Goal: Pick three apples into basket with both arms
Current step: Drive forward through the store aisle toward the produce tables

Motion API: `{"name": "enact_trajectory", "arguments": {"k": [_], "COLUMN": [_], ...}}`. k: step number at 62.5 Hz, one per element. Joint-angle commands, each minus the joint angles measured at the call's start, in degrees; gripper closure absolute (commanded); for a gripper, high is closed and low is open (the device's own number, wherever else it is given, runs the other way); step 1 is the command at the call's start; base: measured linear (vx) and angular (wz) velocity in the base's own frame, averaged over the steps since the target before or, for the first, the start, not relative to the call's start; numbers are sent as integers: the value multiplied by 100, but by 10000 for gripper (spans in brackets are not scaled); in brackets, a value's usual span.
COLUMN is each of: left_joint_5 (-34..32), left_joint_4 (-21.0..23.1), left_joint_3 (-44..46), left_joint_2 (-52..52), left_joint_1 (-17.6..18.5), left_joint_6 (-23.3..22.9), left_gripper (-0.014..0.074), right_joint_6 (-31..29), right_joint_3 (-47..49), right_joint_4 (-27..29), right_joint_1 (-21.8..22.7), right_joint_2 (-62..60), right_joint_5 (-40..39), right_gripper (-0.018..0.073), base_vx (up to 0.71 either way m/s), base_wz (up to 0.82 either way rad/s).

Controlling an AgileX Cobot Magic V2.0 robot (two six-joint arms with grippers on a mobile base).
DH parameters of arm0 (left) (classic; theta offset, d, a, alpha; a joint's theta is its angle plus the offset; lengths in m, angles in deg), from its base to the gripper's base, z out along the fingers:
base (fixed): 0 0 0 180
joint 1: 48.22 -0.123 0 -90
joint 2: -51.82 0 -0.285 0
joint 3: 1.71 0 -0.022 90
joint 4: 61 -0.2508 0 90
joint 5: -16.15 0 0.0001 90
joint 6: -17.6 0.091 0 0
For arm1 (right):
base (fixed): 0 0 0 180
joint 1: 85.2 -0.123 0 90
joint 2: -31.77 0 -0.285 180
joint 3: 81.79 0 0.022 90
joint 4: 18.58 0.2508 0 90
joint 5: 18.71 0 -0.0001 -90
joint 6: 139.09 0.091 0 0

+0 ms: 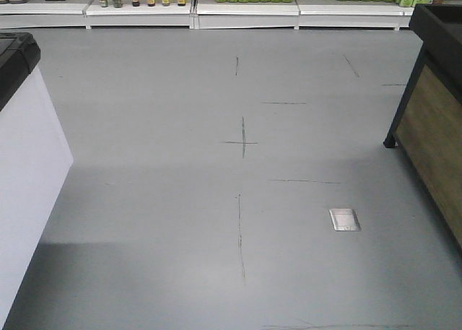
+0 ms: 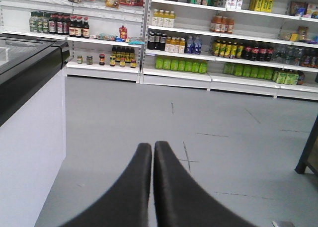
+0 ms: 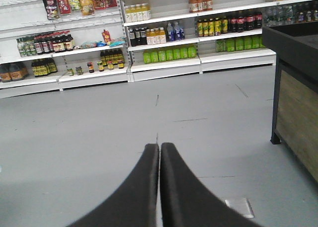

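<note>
A grey shop floor [image 1: 180, 164] marked with thin dark scuff lines fills the front view, a small metal floor plate [image 1: 344, 219] set into it. A white chest freezer [image 2: 30, 127] with a black top stands at the left, and a wood-panelled stand [image 3: 298, 103] with a black frame at the right. White shelves [image 2: 174, 73] of bottles and jars line the far wall. The left gripper [image 2: 152, 145] and the right gripper [image 3: 159, 146] are each clenched, fingers pressed together on nothing. The apples and the basket appear in no view
</note>
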Motion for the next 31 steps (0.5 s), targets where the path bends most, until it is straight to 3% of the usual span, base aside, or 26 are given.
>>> {"name": "enact_trajectory", "arguments": {"k": [1, 31], "left_joint_5": [-392, -392], "left_joint_4": [65, 65], "left_joint_3": [-50, -50], "left_joint_2": [87, 87], "left_joint_1": [3, 3], "left_joint_6": [-48, -48], "left_gripper": [603, 603], "right_joint_6": [-42, -42], "right_joint_3": [-74, -74], "right_joint_4": [-80, -80], "right_joint_1": [-5, -5], "right_joint_2": [-77, -77], "right_joint_5": [-428, -428], "right_gripper": [565, 565], "base_vx": [18, 21], "base_wz": [15, 5]}}
